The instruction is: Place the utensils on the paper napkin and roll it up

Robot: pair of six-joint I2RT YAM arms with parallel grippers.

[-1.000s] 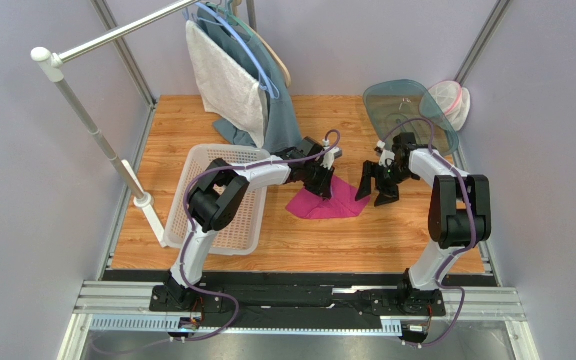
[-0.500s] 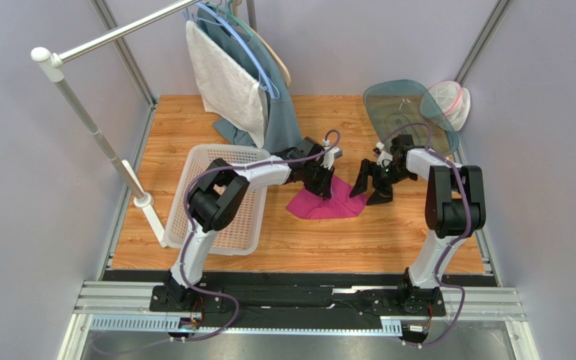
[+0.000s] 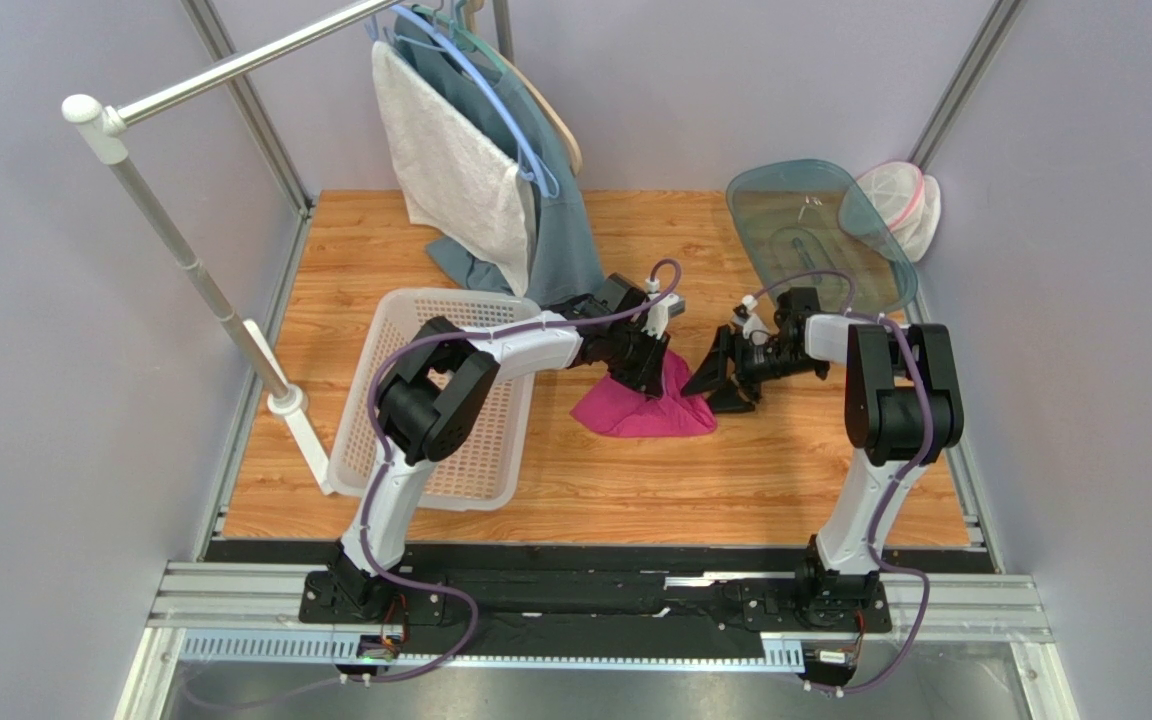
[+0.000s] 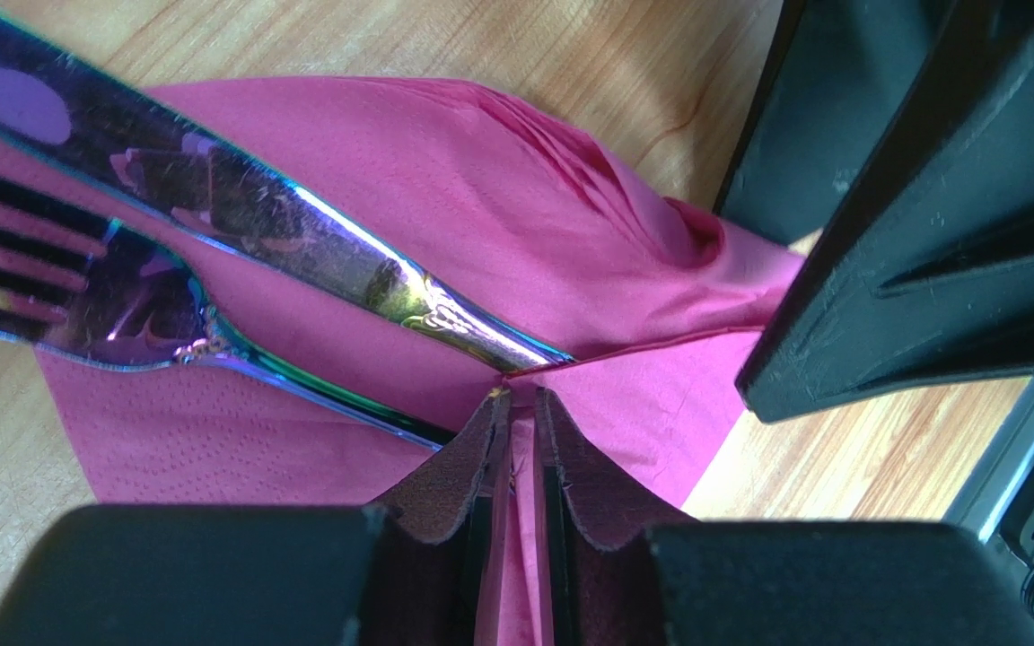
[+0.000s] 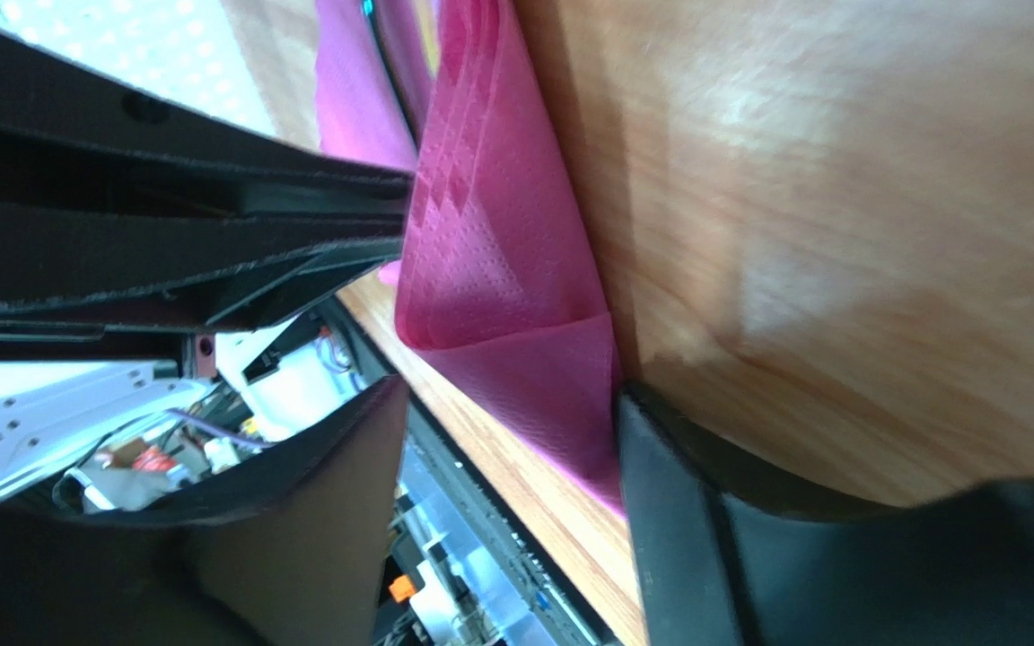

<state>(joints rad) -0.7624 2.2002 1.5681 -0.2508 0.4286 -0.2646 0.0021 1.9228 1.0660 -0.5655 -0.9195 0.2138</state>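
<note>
Paper napkin (image 3: 642, 413) lies crumpled on the wooden table (image 3: 687, 480) right of the basket (image 3: 485, 450), with the left gripper (image 3: 642, 368) over it and the right gripper (image 3: 725, 383) at its right corner.

At the left wrist, the jaws pinch a raised fold. A fork (image 4: 118, 316) and a second utensil (image 4: 307, 242), perhaps a knife, rest on the sheet.

At the right wrist, the jaws stand spread around a folded corner.
</note>
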